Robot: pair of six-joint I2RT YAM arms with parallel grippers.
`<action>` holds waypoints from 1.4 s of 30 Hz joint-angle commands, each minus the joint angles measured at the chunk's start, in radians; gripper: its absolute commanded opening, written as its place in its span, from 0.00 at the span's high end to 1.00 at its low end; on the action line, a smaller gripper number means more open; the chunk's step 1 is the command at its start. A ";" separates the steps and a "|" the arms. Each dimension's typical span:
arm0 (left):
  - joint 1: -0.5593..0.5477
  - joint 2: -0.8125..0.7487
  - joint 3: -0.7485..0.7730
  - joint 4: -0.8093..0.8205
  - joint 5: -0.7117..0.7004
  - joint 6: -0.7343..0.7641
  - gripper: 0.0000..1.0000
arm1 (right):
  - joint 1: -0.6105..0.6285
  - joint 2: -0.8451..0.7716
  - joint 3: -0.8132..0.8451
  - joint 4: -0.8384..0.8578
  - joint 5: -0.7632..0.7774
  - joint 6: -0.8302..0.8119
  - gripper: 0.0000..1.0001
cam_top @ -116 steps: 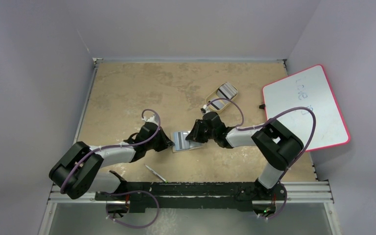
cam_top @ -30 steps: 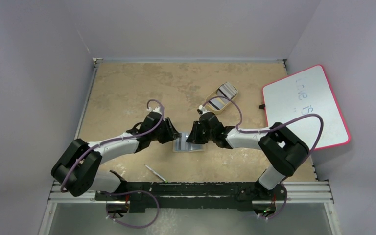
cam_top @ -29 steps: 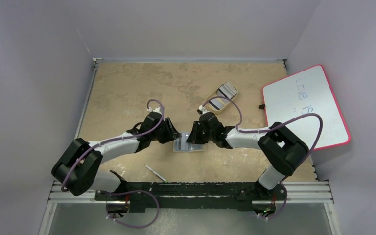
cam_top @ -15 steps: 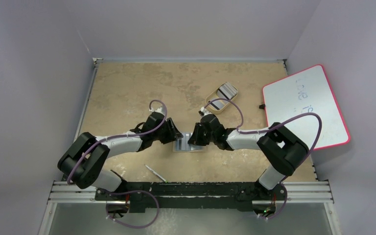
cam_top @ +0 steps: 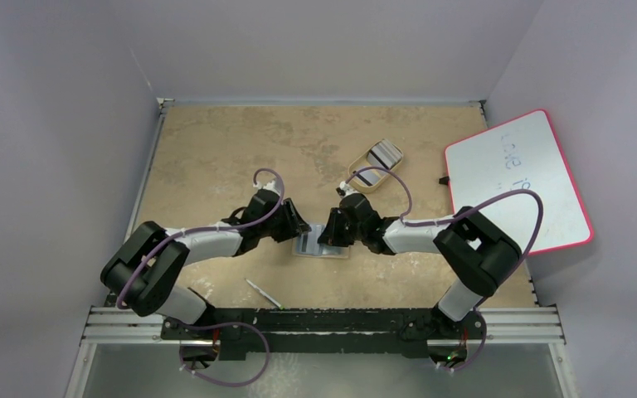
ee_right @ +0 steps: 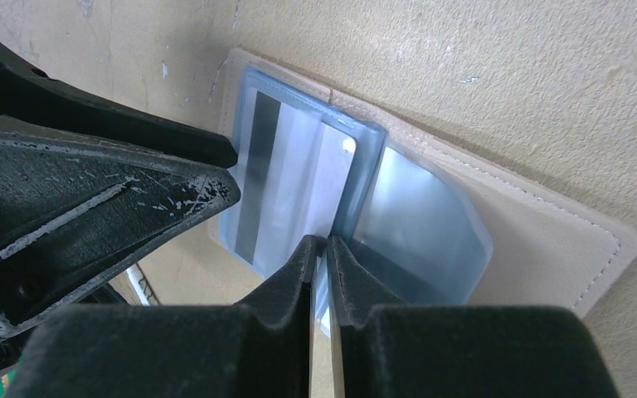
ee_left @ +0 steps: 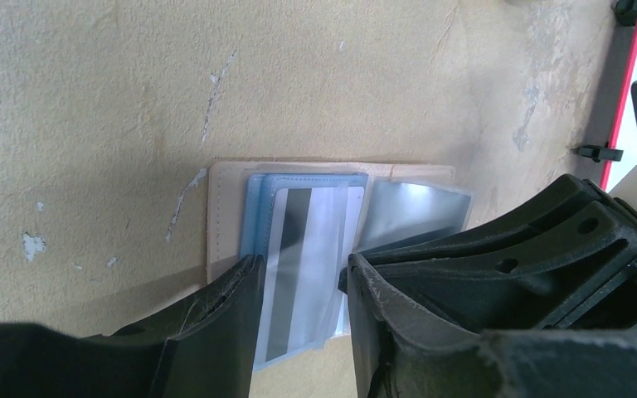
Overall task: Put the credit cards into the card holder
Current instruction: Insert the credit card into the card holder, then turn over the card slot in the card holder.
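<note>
Credit card, dark-striped: lies on the blue-grey pockets of the open card holder, flat on the table.
Right claw: pressed almost together, pinching the card's long edge.
Left claw: spread, fingers straddling the card's end.

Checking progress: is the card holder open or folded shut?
Open: the holder lies spread flat, pockets facing up, a card showing.

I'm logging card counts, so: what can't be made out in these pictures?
- Near edge of the card holder: left wrist view, behind the left claw.
- Near corner of the card: right wrist view, covered by the right claw.
- Number of cards in the tray: top view, too small.
- Writing on the whiteboard: top view, too small.
</note>
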 commanded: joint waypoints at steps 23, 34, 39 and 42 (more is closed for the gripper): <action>-0.011 -0.076 -0.065 0.263 0.176 -0.138 0.59 | 0.005 0.009 -0.016 0.033 0.007 0.009 0.84; -0.023 -0.044 -0.058 0.303 0.189 -0.147 0.59 | 0.005 -0.037 -0.024 0.028 0.056 -0.036 0.82; -0.032 -0.012 -0.057 0.332 0.192 -0.156 0.59 | 0.006 -0.075 -0.051 0.034 0.086 -0.027 0.81; -0.038 -0.003 -0.051 0.339 0.192 -0.156 0.59 | 0.005 -0.098 -0.061 0.040 0.105 -0.026 0.80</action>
